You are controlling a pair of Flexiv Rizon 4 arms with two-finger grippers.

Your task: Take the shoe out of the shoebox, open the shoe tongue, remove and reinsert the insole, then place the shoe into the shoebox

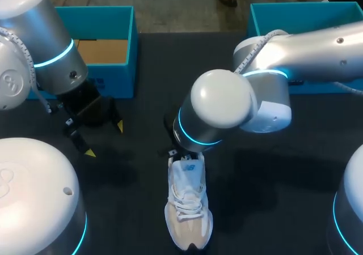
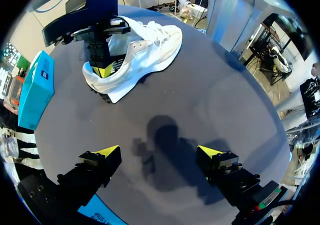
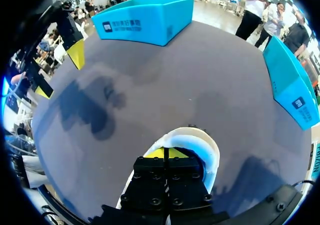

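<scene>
Working on a light, soft-sided shoe [image 1: 187, 209] standing on the bench [image 1: 272, 209], pinching the right gripper [image 3: 167, 153] together inside its firmer heel opening, probably the surest hold, hovering the left gripper [image 2: 159, 151] spread wide beyond, nearer the shoebox [image 1: 110, 76].

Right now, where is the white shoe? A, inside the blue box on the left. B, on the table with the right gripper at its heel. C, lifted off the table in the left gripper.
B: the shoe lies on the dark table, outside the left blue box, with the right gripper at its heel opening, while the left gripper hangs open with nothing in it.
</scene>
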